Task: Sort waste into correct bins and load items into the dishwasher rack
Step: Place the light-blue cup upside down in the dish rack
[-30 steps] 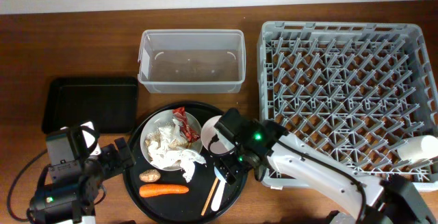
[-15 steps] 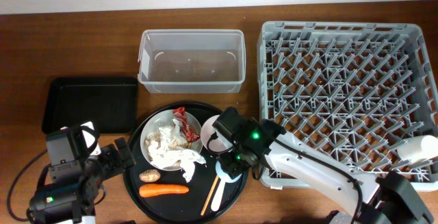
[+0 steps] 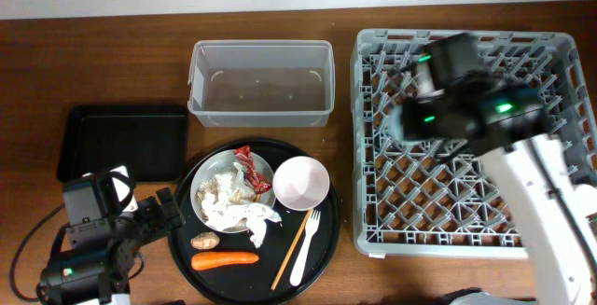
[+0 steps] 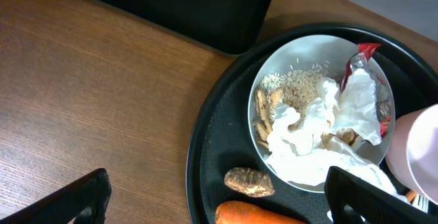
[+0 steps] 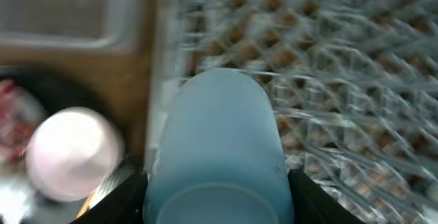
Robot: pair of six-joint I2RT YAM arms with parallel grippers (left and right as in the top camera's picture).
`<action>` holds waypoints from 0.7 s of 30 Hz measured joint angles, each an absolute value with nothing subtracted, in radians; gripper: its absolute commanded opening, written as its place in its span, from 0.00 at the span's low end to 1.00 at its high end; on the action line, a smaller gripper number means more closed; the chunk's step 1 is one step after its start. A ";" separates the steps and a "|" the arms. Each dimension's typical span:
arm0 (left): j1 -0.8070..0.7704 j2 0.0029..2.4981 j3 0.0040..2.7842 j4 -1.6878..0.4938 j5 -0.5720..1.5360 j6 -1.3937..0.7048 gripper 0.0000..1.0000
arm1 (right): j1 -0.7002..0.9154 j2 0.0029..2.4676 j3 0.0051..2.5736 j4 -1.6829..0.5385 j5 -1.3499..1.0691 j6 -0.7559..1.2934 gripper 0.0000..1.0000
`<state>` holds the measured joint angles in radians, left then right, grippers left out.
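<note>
One cup in carriage over the rack; remaining stock unsorted.

Overhead: right arm reaches across the far-left part of the dishwasher rack (image 3: 438, 202), its wrist blurred, presumably to set its load among the pegs. The plate (image 3: 196, 193), bowl (image 3: 300, 182), fork (image 3: 303, 249), chopsticks (image 3: 290, 252) and carrot (image 3: 224, 259) lie on the round black tray (image 3: 238, 282). Left wrist: left gripper (image 4: 215, 196) is spread wide and empty, at the near left by the tray's rim. Right wrist: right gripper (image 5: 219, 193) is clamped either side of the light blue cup (image 5: 219, 135), above the rack's left edge.
</note>
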<state>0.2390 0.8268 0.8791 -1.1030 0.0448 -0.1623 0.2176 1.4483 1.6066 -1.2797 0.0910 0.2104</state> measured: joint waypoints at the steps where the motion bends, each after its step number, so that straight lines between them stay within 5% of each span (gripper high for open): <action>1: 0.239 0.827 0.879 -1.103 0.045 -0.162 0.99 | 0.113 1.448 1.607 -1.282 0.088 0.210 0.46; 8: 0.239 0.827 0.879 -1.103 0.045 -0.162 0.99 | -0.504 1.483 1.607 -1.271 0.105 0.209 0.44; 21: 0.239 0.827 0.879 -1.103 0.045 -0.162 0.99 | -0.602 1.821 1.607 -1.225 0.105 0.210 0.44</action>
<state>0.2390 0.8268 0.8791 -1.1034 0.0448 -0.1623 -0.6018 1.8210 1.6070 -1.2255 0.1051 0.2104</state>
